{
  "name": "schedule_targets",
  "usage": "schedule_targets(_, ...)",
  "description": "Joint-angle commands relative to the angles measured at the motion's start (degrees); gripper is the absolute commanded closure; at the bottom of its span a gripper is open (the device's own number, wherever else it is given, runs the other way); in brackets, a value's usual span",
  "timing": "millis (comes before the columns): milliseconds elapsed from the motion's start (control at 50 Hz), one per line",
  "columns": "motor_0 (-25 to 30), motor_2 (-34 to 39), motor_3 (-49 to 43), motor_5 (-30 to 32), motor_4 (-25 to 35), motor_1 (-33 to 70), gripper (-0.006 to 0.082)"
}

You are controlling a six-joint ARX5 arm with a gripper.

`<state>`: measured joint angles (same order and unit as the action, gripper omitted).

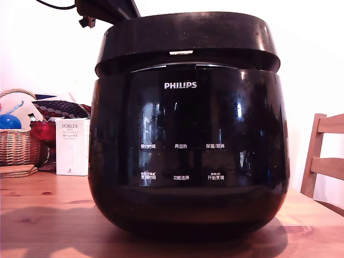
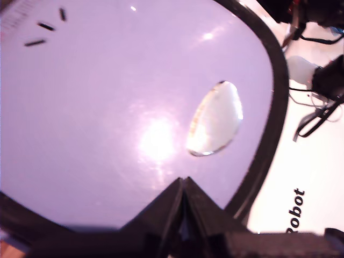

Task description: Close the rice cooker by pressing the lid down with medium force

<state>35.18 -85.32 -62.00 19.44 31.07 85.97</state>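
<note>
My pincer (image 2: 184, 185) has its two black fingers brought together to a point, with no gap showing between their tips, and that point rests against the glossy top of the lid (image 2: 123, 107); nothing is held between the fingers. In the wrist view the lid fills nearly the whole picture as a pale, washed-out dome with a dark rim, an oval silvery inset (image 2: 216, 119) near my fingertips and three short dark slots (image 2: 45, 26) further off. Beyond the rim lie black cables (image 2: 314, 113) on a white surface bearing the printed letters "Robot". In the exterior view, going from that view's left, a wicker basket (image 1: 16, 146) sits at the back of the wooden table (image 1: 48, 215) with a blue ball (image 1: 9, 121) in it, and a patterned dark cloth (image 1: 59, 109) lies just beside it. Next comes a white box marked PORLEX (image 1: 72, 146), standing upright just behind the cooker's side. The rice cooker (image 1: 188, 156) stands in the middle of the table, close to the camera and filling most of the view, its PHILIPS logo and white button labels facing forward. The lid sits slightly raised on top of it, a clear gap visible between lid and body; it is not latched. A dark part of my arm (image 1: 105, 9) shows above the lid at the back. At the exterior view's right stands a wooden chair (image 1: 322, 158).
</note>
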Motion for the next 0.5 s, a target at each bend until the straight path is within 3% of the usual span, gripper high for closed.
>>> schedule_targets(0,0.2,1.8,-0.6,0.0,0.0,0.9,0.0791)
schedule_targets(480,0.1,7.0,3.8,0.1,0.0,0.9,0.0791)
